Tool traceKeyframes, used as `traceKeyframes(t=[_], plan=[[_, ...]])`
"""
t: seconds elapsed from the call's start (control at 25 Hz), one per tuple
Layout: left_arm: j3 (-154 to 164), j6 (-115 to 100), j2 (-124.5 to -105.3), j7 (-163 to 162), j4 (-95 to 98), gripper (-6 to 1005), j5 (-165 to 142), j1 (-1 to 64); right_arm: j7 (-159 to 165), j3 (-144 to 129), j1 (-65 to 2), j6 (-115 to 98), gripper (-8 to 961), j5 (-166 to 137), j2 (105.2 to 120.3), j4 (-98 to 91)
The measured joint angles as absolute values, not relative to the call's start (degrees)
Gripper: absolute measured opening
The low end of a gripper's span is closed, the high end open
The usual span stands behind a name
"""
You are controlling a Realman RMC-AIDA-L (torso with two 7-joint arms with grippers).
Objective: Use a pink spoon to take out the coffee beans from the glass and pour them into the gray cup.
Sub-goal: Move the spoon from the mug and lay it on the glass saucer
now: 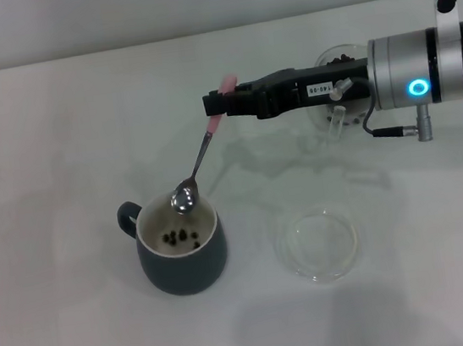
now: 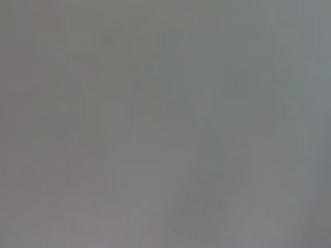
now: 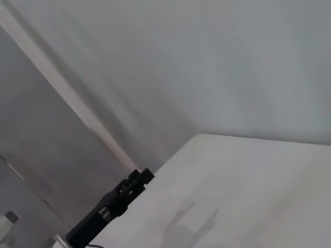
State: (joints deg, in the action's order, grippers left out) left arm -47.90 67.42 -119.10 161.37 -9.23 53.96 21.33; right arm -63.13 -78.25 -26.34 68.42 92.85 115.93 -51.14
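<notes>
In the head view my right gripper (image 1: 221, 104) is shut on the pink handle of the pink spoon (image 1: 204, 155). The spoon hangs tilted down, its metal bowl just above the back rim of the gray cup (image 1: 183, 260). Several coffee beans (image 1: 180, 237) lie inside the cup on its cream-white bottom. The glass (image 1: 342, 94) stands behind my right arm, mostly hidden by it, with dark beans showing at its top. The right wrist view shows only the table, the wall and the black left gripper. The left gripper is out of the head view.
A flat round clear glass dish (image 1: 316, 243) lies on the white table (image 1: 57, 145) to the right of the gray cup. The left wrist view shows only a plain grey surface.
</notes>
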Motion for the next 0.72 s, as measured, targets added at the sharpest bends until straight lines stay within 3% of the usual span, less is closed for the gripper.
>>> traceKeyframes(t=[0.48,0.64,0.72], plan=[[-47.9,67.2,-119.10,161.4,-9.5,882,54.0,21.9,-65.0,-70.6,-22.7,78.8,146,99.9,115.04,-50.4],[-47.9,67.2,-119.09,161.4,-9.5,882,54.0,21.9,-66.3,-60.8,-22.0,84.8,146,99.2,112.69,-44.6],[-47.9,67.3,-119.09,161.4,-9.4,882,54.1,22.0,-67.5,-57.8,-21.8,87.1,146,98.7,110.17,-39.5]])
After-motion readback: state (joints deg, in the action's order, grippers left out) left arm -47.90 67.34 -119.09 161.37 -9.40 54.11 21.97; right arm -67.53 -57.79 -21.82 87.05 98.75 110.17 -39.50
